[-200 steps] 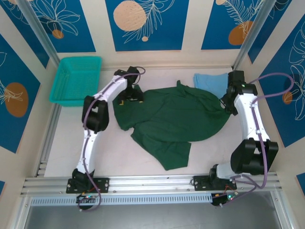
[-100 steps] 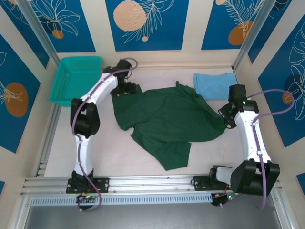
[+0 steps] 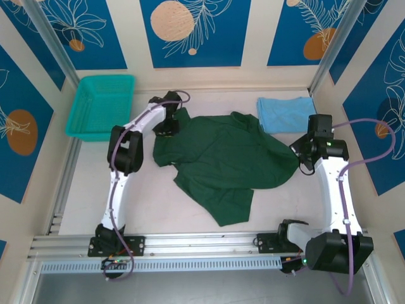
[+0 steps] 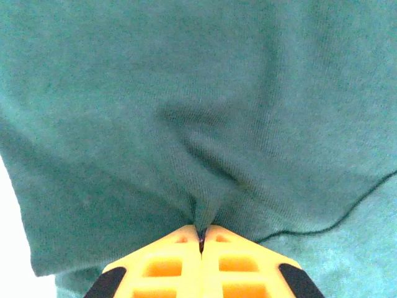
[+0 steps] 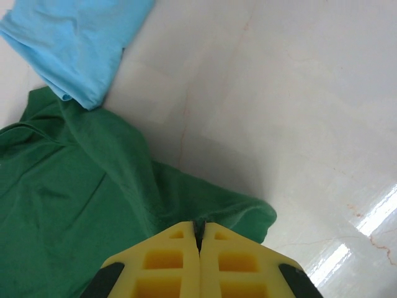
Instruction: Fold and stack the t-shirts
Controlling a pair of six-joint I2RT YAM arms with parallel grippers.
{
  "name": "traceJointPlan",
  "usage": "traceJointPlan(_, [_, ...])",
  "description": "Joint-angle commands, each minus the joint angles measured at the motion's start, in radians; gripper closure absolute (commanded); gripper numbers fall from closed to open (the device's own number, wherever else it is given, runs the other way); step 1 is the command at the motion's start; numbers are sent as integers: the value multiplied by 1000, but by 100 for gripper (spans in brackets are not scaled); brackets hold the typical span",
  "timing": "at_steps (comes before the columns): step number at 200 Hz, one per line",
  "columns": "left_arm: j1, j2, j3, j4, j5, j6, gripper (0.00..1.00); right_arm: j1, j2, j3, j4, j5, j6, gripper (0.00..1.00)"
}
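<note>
The left gripper [image 4: 200,236] had its jaws shut tight on a pinched ridge of the dark green t-shirt [image 3: 221,158] at its far-left corner, while the right gripper [image 5: 198,239], jaws equally closed, appeared to hold the shirt's right edge. The garment lay crumpled across the middle of the table [image 3: 88,190], one part trailing toward the near edge. Both grips looked thin, so a hard pull apart could slip the cloth free, or drag the folded sky-blue t-shirt [image 3: 285,113] touching it at far right. Bare table lay near and left; the teal basket [image 3: 104,77] crowded the far-left corner
</note>
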Motion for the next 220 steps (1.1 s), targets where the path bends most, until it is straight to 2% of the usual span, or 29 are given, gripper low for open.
traceJointPlan(1, [12, 84, 223, -37, -112, 46, 100, -4, 8, 54, -50, 31, -32, 100])
traceJointPlan(21, [18, 214, 527, -68, -151, 56, 100, -5, 32, 65, -77, 45, -29, 100])
traceJointPlan(32, [26, 235, 565, -17, -161, 51, 99, -5, 39, 59, -78, 39, -28, 100])
traceJointPlan(36, [29, 232, 561, 5, -167, 46, 92, -6, 41, 58, -79, 36, -26, 100])
traceJointPlan(43, [32, 232, 562, 31, -177, 41, 74, -6, 43, 53, -78, 30, -20, 100])
traceJointPlan(56, [41, 227, 567, 60, -158, 43, 52, -9, 52, 48, -79, 25, -20, 100])
traceJointPlan(66, [47, 210, 570, 41, -139, 35, 29, -9, 62, 55, -87, 28, -23, 100])
traceJointPlan(77, [49, 178, 561, -1, -109, 31, 14, -10, 69, 61, -84, 32, -27, 100])
traceJointPlan(87, [49, 136, 534, -50, -83, 30, 9, -11, 73, 59, -78, 38, -25, 100])
traceJointPlan(98, [49, 71, 453, -97, -38, 12, 9, -13, 78, 51, -69, 37, -11, 100])
traceJointPlan(113, [45, -74, 215, -88, 33, -4, 13, -16, 88, 39, -55, 26, 7, 100])
traceJointPlan(133, [45, -336, -230, 71, 154, -44, 24, -16, 96, 15, -26, 4, 26, 99])
traceJointPlan(153, [52, -534, -507, 124, 143, -79, 36, -15, 97, -7, 1, -20, 36, 99])
traceJointPlan(169, [64, -636, -648, 157, 172, -118, 47, -12, 94, -27, 20, -30, 34, 99])
traceJointPlan(183, [68, -677, -734, 216, 271, -156, 48, -9, 90, -43, 31, -34, 32, 99])
traceJointPlan(204, [71, -642, -791, 266, 422, -232, 50, -6, 87, -68, 55, -46, 31, 99])
traceJointPlan(220, [80, -620, -834, 304, 479, -287, 55, -3, 86, -76, 62, -54, 34, 99])
